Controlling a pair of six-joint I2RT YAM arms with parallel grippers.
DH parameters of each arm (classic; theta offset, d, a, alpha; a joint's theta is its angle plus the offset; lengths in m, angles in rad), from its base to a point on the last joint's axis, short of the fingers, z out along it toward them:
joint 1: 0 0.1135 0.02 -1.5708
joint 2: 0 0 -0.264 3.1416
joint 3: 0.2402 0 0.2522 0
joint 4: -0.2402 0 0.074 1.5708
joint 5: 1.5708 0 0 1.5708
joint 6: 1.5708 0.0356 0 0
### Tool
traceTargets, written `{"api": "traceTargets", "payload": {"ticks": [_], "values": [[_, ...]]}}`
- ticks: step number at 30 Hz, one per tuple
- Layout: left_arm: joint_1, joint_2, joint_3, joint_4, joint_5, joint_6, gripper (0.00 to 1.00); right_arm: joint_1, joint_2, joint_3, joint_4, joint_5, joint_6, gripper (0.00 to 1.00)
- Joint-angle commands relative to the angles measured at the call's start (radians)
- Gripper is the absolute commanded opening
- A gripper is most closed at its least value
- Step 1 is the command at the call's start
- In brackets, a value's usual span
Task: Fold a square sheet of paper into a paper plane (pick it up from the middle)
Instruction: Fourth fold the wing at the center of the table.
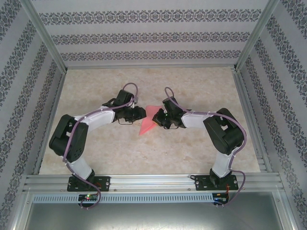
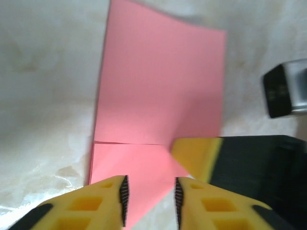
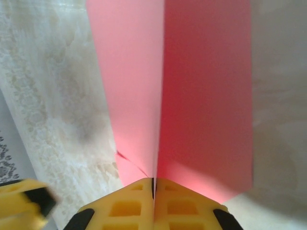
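Light, limp stuff by the look of it: a thin salmon-pink square sheet of paper (image 1: 146,123), partly folded, lying mid-counter between the heads of the two arms. Probably creases at the least squeeze and slips easily on a smooth top, so calls for a gentle nip rather than a hard clamp. Best taken along the raised centre crease or at an edge standing off the surface — little to catch where it lies flat. Right pincer (image 3: 154,189) pressed together on the crease ridge, with a pink flap to either side of the seam. Left pincer (image 2: 151,199) spread, poised at the near pointed corner, with nothing nipped between its toothed pads (image 2: 123,194). Underneath, a pale marbled counter (image 1: 192,148) with a faint sheen. All round, walls (image 1: 153,38) papered in grey-and-white ornamental stripes, and aluminium rails (image 1: 153,181) framing the cell and carrying both arm bases at the near edge.
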Motion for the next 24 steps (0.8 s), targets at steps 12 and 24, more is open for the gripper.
{"api": "traceTargets", "payload": {"ticks": [12, 24], "values": [[0.0, -0.177, -0.129, 0.11, -0.007, 0.14, 0.82, -0.007, -0.293, -0.008, -0.316, 0.266, -0.043, 0.0], [-0.014, -0.289, -0.217, 0.194, -0.098, 0.213, 1.0, 0.015, -0.247, 0.148, -0.365, 0.306, 0.014, 0.0]]}}
